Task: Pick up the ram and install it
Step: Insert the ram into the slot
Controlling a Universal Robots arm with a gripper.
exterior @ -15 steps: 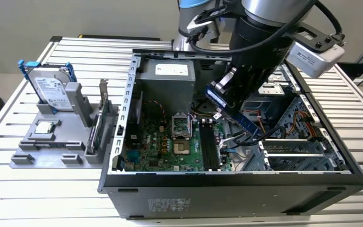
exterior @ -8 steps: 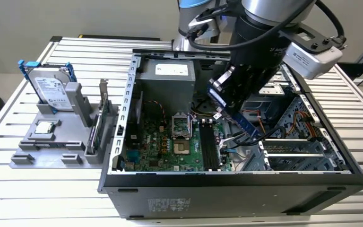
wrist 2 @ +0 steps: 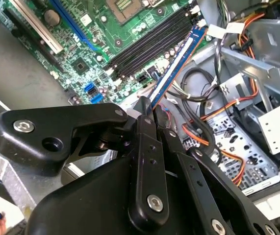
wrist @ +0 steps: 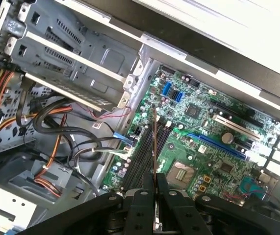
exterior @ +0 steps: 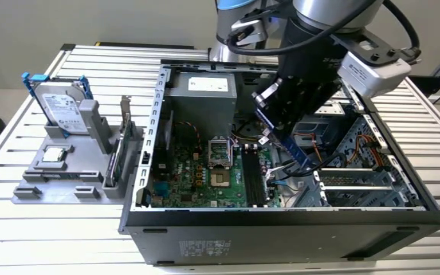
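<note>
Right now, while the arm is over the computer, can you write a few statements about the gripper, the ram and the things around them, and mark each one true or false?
1. The gripper grips the ram. True.
2. The ram is already installed. False: it hangs tilted over the motherboard, and the memory slots are empty.
3. The hard drive stands in the grey holder, outside the computer case. True.
4. The computer case is closed. False: its side is open.
</note>
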